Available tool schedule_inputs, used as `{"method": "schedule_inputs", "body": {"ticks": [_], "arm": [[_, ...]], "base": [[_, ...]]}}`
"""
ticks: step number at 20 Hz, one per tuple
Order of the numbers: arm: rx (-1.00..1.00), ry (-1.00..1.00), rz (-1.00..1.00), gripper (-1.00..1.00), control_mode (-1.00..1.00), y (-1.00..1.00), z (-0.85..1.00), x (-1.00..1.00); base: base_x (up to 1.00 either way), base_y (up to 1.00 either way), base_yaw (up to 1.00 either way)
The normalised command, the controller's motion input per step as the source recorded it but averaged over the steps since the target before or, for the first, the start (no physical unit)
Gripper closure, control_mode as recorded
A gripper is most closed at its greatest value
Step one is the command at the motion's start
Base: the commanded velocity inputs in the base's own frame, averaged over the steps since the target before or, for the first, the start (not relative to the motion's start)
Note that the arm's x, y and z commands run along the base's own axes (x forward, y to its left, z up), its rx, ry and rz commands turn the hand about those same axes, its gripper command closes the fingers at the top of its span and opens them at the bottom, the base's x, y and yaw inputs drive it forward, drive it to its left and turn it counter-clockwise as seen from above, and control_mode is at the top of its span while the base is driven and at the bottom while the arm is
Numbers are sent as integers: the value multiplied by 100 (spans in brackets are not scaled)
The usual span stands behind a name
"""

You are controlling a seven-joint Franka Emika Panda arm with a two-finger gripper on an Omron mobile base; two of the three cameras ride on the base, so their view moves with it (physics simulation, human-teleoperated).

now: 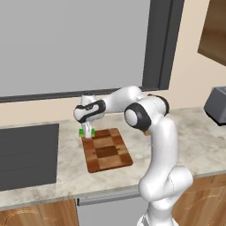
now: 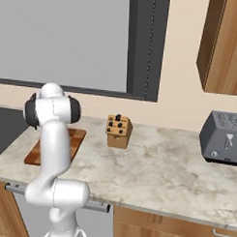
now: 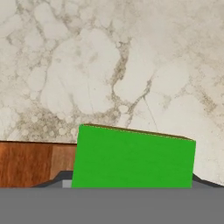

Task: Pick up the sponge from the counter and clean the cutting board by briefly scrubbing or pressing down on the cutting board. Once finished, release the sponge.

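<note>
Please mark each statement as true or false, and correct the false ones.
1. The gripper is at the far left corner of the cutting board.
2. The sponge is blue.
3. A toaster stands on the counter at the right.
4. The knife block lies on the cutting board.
1. True. The gripper is down at the far left corner of the cutting board.
2. False. The sponge is bright green.
3. True. The grey toaster stands on the counter at the right.
4. False. The knife block stands on the counter, to the right of the board and apart from it.
</note>
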Motion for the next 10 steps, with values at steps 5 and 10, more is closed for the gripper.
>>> {"method": "schedule_inputs", "body": {"ticks": [5, 10], "arm": [[0, -17, 0, 100, -100, 0, -5, -31], [0, -6, 0, 100, -100, 0, -15, -36]], "base": [[0, 0, 0], [0, 0, 0]]}}
